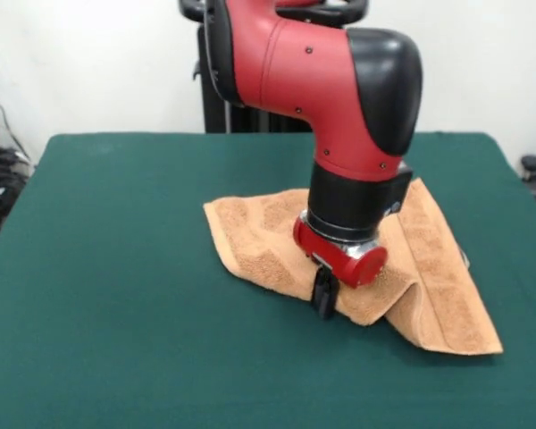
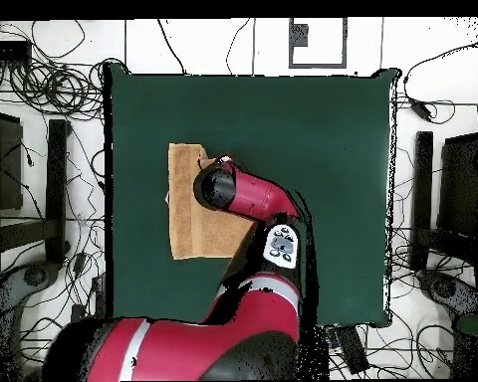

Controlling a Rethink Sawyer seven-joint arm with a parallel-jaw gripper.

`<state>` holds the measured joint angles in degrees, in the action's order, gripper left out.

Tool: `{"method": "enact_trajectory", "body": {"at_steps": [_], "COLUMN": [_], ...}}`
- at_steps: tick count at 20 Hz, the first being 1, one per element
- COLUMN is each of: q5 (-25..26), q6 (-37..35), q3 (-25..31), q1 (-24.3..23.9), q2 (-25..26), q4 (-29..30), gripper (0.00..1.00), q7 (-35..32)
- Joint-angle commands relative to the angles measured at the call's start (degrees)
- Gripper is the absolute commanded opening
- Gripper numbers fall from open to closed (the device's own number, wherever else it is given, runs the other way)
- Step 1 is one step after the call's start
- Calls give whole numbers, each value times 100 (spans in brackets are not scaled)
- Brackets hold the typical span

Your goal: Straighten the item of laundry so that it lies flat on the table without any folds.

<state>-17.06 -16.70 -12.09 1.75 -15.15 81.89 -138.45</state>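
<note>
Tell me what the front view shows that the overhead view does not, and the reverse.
Only the front view shows the hand low at the towel's near edge, and a raised fold in the cloth beside it. Only the overhead view shows the whole table outline, the cables on the floor around it, and the towel's straight edge. Both show the red arm over the towel on the green table.

The arm's wrist covers the middle of the towel (image 1: 429, 277) in the front view, and from overhead it hides the towel's right part. The pincer (image 1: 323, 299) shows only as a dark tip; whether it grips cannot be told. The desk's (image 1: 116, 295) near edge is cut off.
</note>
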Motion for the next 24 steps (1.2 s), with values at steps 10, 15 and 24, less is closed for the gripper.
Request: {"method": "enact_trajectory", "body": {"at_steps": [10,15,24], "q5": [-448,-377,56], "q6": [-1960,-2902,-4177], "q3": [582,-339,-1836], "q1": [446,1095,1820], "q2": [-56,-44,10], "q4": [788,526,175], "gripper": [0,0,0], "q7": [-1277,-1990,-2399]}}
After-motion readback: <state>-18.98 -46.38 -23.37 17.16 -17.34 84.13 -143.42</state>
